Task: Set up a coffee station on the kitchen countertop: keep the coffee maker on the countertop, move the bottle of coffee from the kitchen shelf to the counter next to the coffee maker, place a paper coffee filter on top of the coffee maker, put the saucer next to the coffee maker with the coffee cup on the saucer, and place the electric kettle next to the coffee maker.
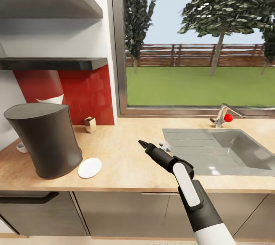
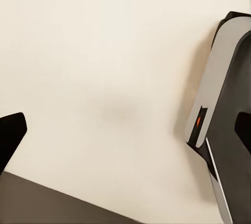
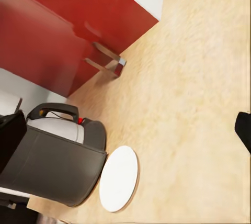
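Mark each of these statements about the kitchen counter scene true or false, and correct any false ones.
1. The saucer lies on the countertop beside the coffee maker. True.
2. The coffee cup sits on the saucer. False: it is on the countertop on the far side of the coffee maker from the saucer, which is bare.
3. The right gripper holds the saucer. False: it hangs over the countertop between the saucer and the sink, holding nothing.
4. The tap by the sink has a red knob. True.
5. The bottle of coffee stands on the kitchen shelf. False: it stands on the countertop by the red panel.
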Controlling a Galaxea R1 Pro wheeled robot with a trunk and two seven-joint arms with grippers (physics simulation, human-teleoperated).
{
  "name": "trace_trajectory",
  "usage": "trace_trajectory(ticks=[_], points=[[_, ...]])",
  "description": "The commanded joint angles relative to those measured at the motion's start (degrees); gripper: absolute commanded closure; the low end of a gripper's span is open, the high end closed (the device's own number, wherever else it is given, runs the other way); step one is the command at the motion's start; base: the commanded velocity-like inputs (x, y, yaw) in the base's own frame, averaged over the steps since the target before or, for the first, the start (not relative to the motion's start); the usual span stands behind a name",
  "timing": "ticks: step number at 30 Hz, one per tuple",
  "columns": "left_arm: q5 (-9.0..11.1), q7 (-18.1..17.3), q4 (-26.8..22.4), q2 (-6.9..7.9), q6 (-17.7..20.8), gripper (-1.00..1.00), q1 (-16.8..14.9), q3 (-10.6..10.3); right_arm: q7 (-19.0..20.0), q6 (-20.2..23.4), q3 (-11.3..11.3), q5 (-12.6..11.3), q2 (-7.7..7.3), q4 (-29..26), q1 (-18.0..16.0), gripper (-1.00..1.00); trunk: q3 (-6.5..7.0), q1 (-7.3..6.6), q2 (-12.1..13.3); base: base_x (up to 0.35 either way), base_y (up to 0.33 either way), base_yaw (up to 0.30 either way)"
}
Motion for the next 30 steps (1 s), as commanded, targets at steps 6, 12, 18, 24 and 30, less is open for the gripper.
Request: trace_trajectory(ticks=[6, 12, 18, 24, 30], points=[[-0.34, 0.03, -0.19, -0.07, 0.20, -1.00, 0.04, 0.20, -0.53, 0.14, 0.04, -0.67, 0.02, -0.16, 0.16, -1.00, -0.12, 0.04, -0.12, 0.000, 0.000, -0.219], [-0.34, 0.03, -0.19, -0.10, 0.20, -1.00, 0.04, 0.20, -0.51, 0.14, 0.04, -0.68, 0.01, -0.28, 0.52, -1.00, -0.12, 0.04, -0.12, 0.000, 0.000, -0.228], [-0.34, 0.03, -0.19, -0.10, 0.11, -1.00, 0.04, 0.24, -0.50, 0.06, 0.04, -0.94, -0.65, -0.10, 0.60, -1.00, -0.12, 0.04, -0.12, 0.000, 0.000, -0.283], [-0.34, 0.03, -0.19, -0.30, 0.11, -1.00, 0.04, 0.28, -0.50, 0.05, 0.04, -1.02, -0.77, -0.10, 0.62, -1.00, -0.12, 0.04, -0.12, 0.000, 0.000, -0.299], [-0.35, 0.03, -0.19, -0.80, 0.07, -1.00, 0.04, 0.19, -0.50, 0.05, -0.04, -1.07, -0.78, -0.14, 0.60, -1.00, -0.12, 0.04, -0.12, 0.000, 0.000, -0.300]])
